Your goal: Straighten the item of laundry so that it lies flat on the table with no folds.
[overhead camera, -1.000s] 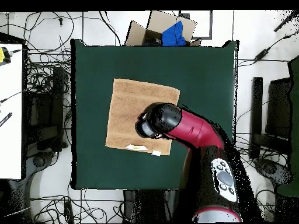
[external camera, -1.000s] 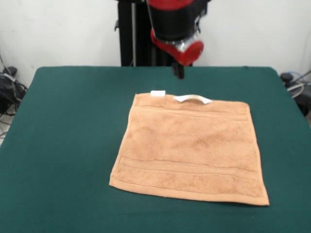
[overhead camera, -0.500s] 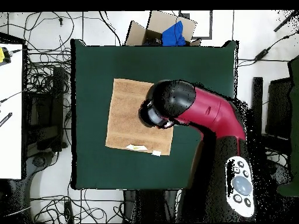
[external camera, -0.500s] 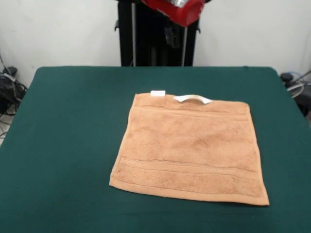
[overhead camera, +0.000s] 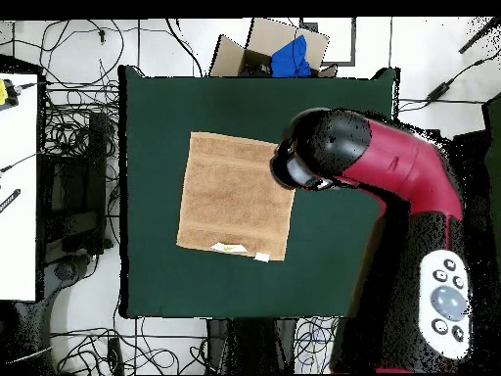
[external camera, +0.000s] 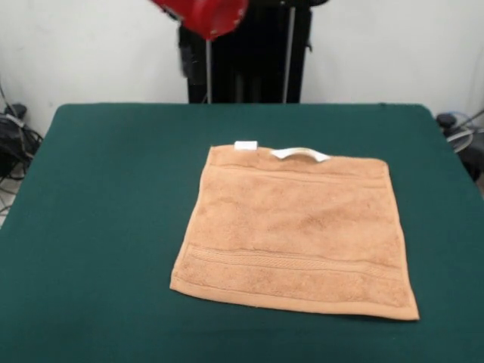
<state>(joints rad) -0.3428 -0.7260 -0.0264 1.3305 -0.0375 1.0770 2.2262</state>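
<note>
The towel (external camera: 295, 231) lies spread at the centre of the table (external camera: 106, 189). Check only its top edge before retreating. The hand is empty, but I cannot tell whether it is open or closed.

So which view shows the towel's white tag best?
The front view: the white tag sits clear at the towel far edge. Overhead, it is only a small white speck at the towel's bottom hem.

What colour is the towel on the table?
Peach-orange towel, seen best in the front view.
</note>
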